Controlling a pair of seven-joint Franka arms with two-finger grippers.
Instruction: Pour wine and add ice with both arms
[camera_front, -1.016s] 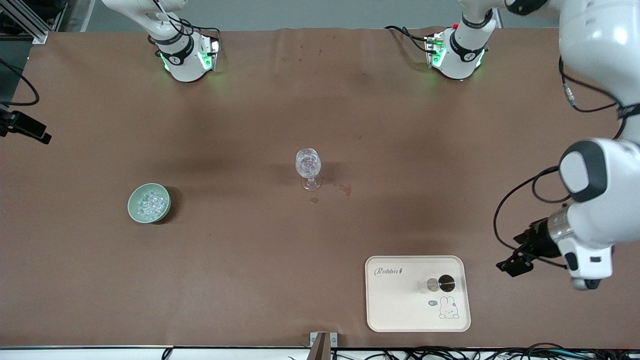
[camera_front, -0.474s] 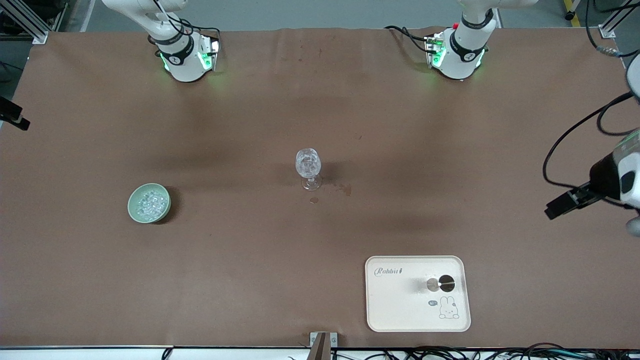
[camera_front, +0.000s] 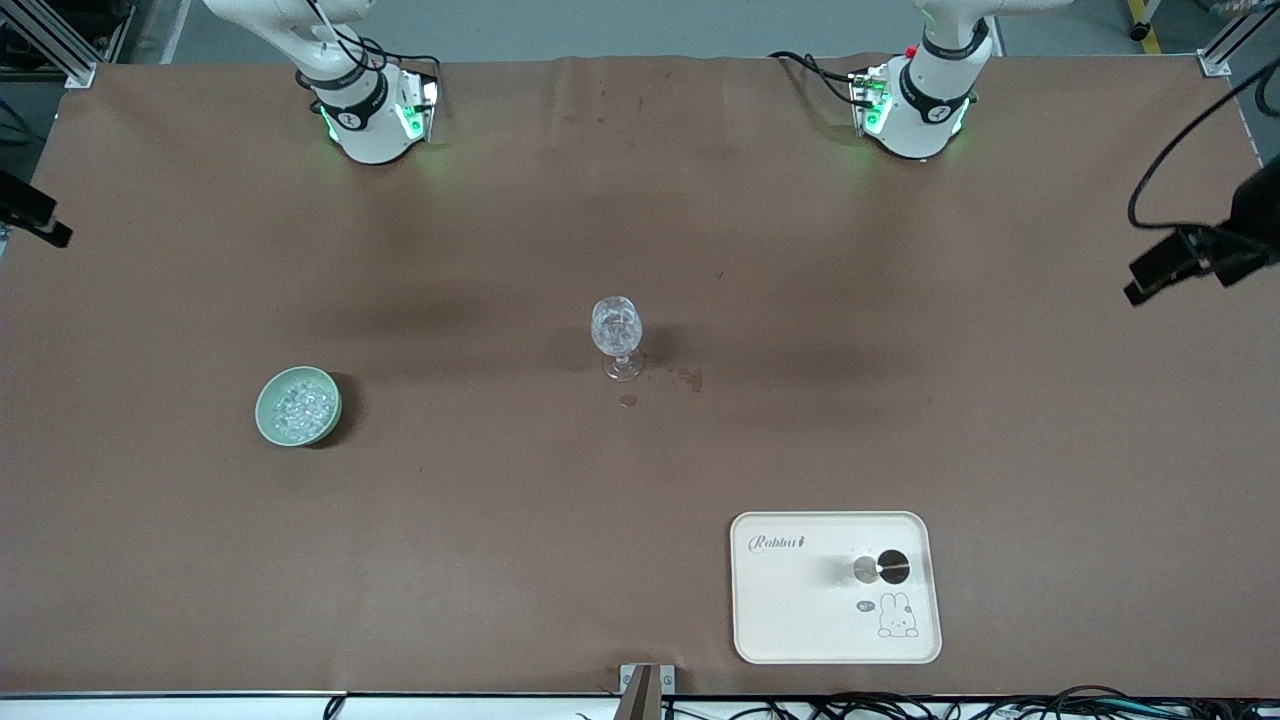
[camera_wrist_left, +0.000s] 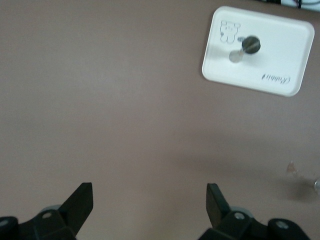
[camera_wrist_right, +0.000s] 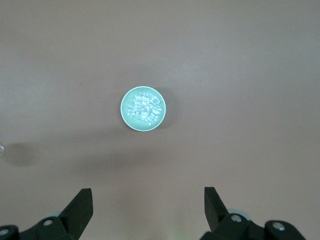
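Standing mid-table stemmed glass (camera_front: 616, 336), ice (camera_front: 298, 403) bowl, tray (camera_front: 835, 590)

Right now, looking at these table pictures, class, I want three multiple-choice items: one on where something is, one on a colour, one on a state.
1. Where is the ice?
A. in the bowl
B. on the tray
C. loose on the table

2. What colour is the bowl?
A. red
B. pale green
C. black

3. How is the stemmed glass?
A. lying on its side
B. held by a pincer
C. standing upright, untouched

Answers:
1. A: glittering lumps fill the bowl, which sits toward the right arm's end of the table, away from the tray.
2. B: its rim is pale green in the front and right wrist views.
3. C: it stands alone mid-table; the left pincer and right pincer are both open, holding nothing.
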